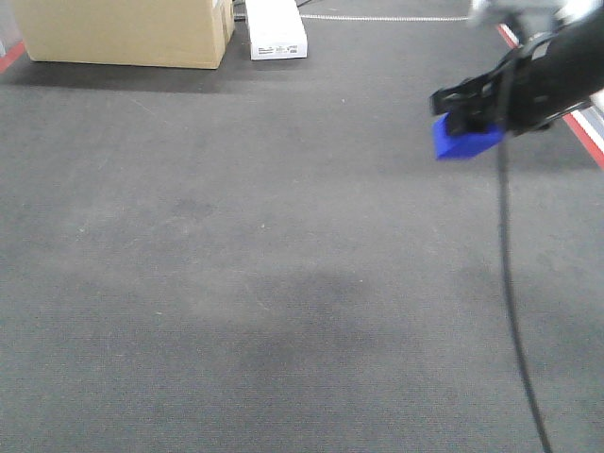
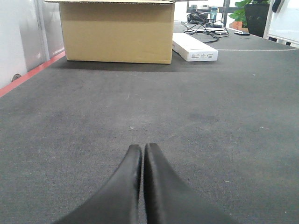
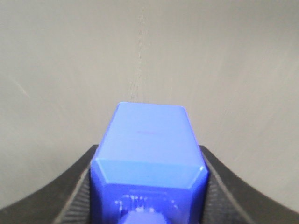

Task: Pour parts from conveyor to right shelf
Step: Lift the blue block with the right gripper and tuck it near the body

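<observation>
Blue block was pinched between the right fingers, held over the dark grey conveyor close to its red-striped right edge. The left fingers were pressed together, tips touching, low over the same surface. A cardboard box and a white carton stood side by side at the far end.

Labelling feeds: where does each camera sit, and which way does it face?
Front: high, looking down the conveyor; right gripper holding the blue part shows.
Left wrist: low, facing along the conveyor toward a cardboard box; shut left gripper shows.
Right wrist: looks over the blue part; jaws flank it.
Shared: front and left wrist both see the box.
</observation>
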Robot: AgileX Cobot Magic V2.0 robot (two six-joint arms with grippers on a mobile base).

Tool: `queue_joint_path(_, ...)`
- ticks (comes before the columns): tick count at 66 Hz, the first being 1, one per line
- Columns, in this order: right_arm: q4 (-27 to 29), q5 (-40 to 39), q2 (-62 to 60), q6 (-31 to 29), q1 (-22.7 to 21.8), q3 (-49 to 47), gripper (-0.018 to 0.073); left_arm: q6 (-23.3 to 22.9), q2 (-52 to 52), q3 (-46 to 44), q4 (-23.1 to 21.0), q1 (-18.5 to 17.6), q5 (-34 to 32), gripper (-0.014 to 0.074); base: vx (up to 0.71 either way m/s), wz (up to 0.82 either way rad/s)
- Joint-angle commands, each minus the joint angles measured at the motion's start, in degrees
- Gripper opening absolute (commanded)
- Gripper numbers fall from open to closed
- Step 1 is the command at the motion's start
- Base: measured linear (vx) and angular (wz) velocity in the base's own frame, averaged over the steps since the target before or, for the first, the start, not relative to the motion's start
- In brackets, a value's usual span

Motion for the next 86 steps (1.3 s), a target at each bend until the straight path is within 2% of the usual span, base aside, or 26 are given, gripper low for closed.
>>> queue_joint_path(1,0.6,-9.6,-10.2,-2.0,-0.2,6.6,-0.0006,-0.5,0.9,-1.1,-0.5,0.1,-4.5,-0.0006,0.00,0.00)
queue_joint_path(15,0.7,-30.4,-30.7,-4.8,-0.2,31.6,-0.0006,-0.5,0.9,-1.1,-0.5,0.1,-4.5,-0.0006,0.00,0.00)
queue_joint_path(23,0.2,-38.9,-41.2,-7.1,-0.2,44.2,-0.0005,-0.5,0.9,-1.1,-0.5,0.1,-4.5,-0.0006,0.00,0.00)
queue_joint_path(31,0.2,-42.8,-50.5,-7.1,-0.2,54.0,-0.0005,-0.5,0.9,-1.1,-0.5,0.1,-4.5,-0.0006,0.00,0.00)
queue_joint_path(42,0.2,-43.9,-59.7,-7.1,-0.2,63.9,-0.0005,-0.5,0.9,-1.1,-0.5,0.1,-4.5,-0.0006,0.00,0.00)
queue_joint_path(58,0.5,-43.5,-65.3,-7.0,-0.2,69.5,-0.0005,-0.5,0.9,-1.1,-0.5,0.1,-4.5,-0.0006,0.00,0.00)
queue_joint_path(86,0.5,-43.4,-65.3,-7.0,-0.2,69.8,-0.0005,-0.5,0.9,-1.1,-0.5,0.1,-4.5,-0.0006,0.00,0.00)
